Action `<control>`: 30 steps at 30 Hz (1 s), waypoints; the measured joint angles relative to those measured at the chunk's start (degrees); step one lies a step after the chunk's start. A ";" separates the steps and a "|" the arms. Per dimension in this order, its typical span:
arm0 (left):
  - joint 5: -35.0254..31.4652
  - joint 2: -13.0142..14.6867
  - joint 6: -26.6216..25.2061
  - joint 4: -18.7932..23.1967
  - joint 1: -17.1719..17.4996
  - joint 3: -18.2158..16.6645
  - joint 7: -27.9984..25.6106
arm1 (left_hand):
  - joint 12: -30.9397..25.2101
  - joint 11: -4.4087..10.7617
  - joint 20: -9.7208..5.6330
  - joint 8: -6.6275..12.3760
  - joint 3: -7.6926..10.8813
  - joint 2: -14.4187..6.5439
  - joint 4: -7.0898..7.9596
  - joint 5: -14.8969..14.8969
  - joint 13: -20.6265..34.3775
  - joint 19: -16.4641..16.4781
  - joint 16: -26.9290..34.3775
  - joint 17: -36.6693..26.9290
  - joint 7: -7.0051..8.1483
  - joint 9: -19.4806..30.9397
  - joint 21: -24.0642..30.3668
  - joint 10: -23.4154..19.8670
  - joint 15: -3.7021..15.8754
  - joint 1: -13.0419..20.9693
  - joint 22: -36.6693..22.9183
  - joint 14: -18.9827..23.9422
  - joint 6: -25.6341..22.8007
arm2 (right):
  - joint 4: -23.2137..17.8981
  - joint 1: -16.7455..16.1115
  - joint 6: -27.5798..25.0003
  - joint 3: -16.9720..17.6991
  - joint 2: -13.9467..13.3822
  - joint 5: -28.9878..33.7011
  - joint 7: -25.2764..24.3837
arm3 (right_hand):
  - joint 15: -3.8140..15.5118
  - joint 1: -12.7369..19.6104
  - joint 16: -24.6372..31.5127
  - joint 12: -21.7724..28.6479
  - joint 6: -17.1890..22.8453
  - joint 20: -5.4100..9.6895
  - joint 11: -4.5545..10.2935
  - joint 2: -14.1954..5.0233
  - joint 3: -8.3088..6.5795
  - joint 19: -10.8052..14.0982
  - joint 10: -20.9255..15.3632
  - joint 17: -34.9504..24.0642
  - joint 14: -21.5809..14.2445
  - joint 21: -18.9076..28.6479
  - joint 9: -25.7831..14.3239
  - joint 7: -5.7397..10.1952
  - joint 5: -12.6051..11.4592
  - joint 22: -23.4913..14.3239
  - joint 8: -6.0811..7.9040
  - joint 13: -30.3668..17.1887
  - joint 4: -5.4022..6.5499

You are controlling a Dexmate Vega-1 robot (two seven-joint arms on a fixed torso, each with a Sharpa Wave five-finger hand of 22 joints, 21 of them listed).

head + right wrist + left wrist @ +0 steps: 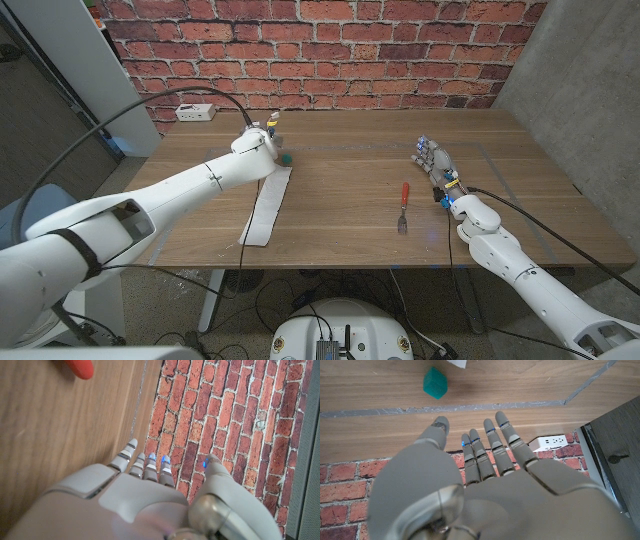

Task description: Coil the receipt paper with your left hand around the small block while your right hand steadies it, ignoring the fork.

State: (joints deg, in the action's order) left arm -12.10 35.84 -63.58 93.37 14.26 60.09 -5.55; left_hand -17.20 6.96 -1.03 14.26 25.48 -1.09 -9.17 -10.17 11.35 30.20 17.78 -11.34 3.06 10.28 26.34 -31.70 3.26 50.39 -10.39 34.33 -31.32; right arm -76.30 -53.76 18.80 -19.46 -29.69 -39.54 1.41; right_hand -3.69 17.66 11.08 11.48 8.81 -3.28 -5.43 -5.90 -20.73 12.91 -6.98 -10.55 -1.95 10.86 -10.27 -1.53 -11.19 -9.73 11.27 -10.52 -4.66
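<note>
A white strip of receipt paper (pixel 268 205) lies on the wooden table left of centre, running from the front edge toward the back. A small green block (pixel 286 158) sits at its far end; it also shows in the left wrist view as a teal cube (pixel 435 383) beside a corner of the paper (pixel 457 363). My left hand (pixel 258 138) hovers just left of the block, fingers (pixel 490 442) straight and spread, holding nothing. My right hand (pixel 436 160) stands far to the right with its fingers (pixel 150 462) extended and apart, empty.
A fork with a red handle (pixel 404 205) lies between the paper and my right hand; the red handle tip (pixel 80 367) shows in the right wrist view. A white power strip (pixel 196 113) sits at the table's back left corner. A brick wall stands behind.
</note>
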 measured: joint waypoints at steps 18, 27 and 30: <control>-3.93 -5.11 -2.47 -11.82 -16.35 17.68 19.70 | 0.48 -0.29 1.38 -0.35 -2.29 1.22 0.87 -0.65 0.27 -0.98 -0.70 0.01 0.68 0.28 -0.72 -0.14 -0.21 -0.62 -0.12 -0.24 -0.98 | 3.03 0.14 2.74 0.49 0.78 -0.97 2.58 | 0.01 0.00 0.00 0.00 0.20 0.00 -0.62 0.00 0.24 0.00 -0.61 0.01 0.01 0.00 0.00 0.21 0.00 0.00 0.00 0.01 -0.24; -5.73 -7.76 -2.82 -15.76 -20.01 22.99 24.95 | 0.48 0.09 1.44 -0.35 -3.32 2.58 1.42 -0.84 0.27 -1.05 -0.70 0.16 1.03 0.27 -0.72 -0.92 -0.18 -1.52 -0.16 0.18 -1.64 | 4.06 -0.39 3.93 0.91 1.03 -1.52 3.38 | 0.01 0.00 0.00 0.00 0.20 0.00 -0.61 0.00 0.24 0.00 -0.61 0.01 0.01 0.00 0.01 0.21 0.00 -0.29 0.00 0.00 -0.24; -6.22 -8.88 -2.82 -17.29 -20.93 24.58 26.28 | 0.48 0.09 1.44 -0.35 -3.32 2.58 1.42 -1.11 0.26 -1.04 -0.70 0.16 1.03 0.27 -0.72 -0.92 -0.18 -1.52 -0.16 0.18 -1.64 | 4.27 -0.60 4.28 1.05 1.08 -1.73 3.62 | 0.01 0.00 0.00 0.00 0.20 0.00 -0.61 0.00 0.24 0.00 -0.60 0.01 0.01 0.00 0.01 0.21 0.00 -0.29 0.00 0.00 -0.24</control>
State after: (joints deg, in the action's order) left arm -18.33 26.96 -66.40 76.08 -6.67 84.67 20.72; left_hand -16.72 7.05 0.41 13.91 22.16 1.49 -7.75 -11.28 11.61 29.15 17.08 -11.18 4.09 10.55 25.62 -32.61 3.08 48.87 -10.54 34.51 -32.96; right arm -72.03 -54.37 23.07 -18.42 -28.61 -41.27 5.03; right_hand -3.68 17.66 11.08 11.48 9.01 -3.28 -6.04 -5.90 -20.49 12.90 -7.58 -10.54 -1.94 10.85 -10.26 -1.32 -11.19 -10.02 11.27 -10.51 -4.90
